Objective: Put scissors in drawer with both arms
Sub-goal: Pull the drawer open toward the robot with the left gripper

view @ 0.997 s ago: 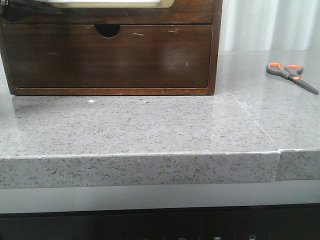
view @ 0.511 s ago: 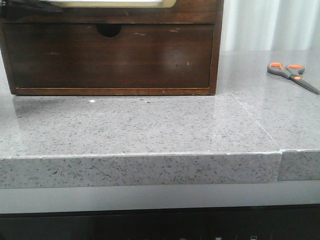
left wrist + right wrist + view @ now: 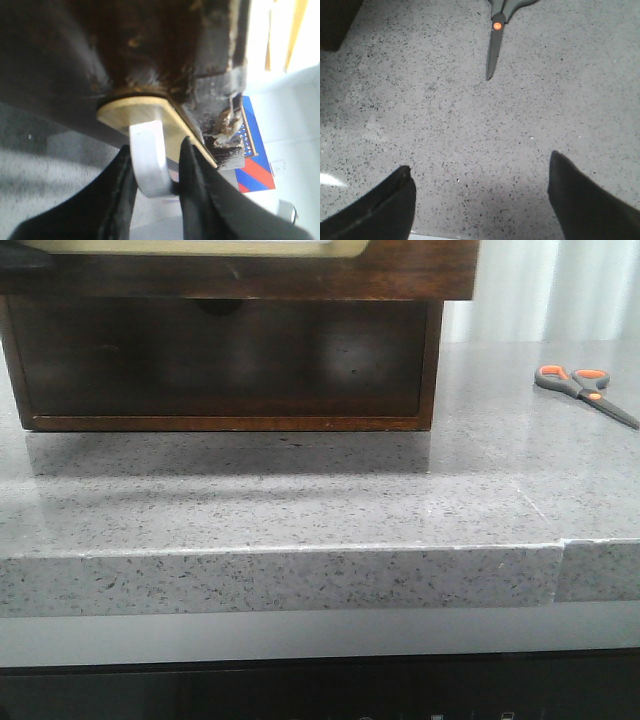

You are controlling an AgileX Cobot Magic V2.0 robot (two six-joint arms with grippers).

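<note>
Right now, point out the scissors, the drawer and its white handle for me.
scissors (image 3: 585, 392): front view, on the pivot between handles and blades.
drawer (image 3: 400, 270): front view, on its dark wooden front.
handle (image 3: 149, 160): left wrist view, on the white loop between the fingers.

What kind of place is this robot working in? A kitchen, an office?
Hard to say for sure; it looks like a staged home or office countertop. A speckled grey stone counter holds a dark wooden drawer cabinet and small scissors, with pale curtains behind.

I see glossy dark wood on the drawer (image 3: 240, 275), speckled polished stone on the counter (image 3: 300, 500), and matt grey metal scissors (image 3: 585, 390) blades.
</note>
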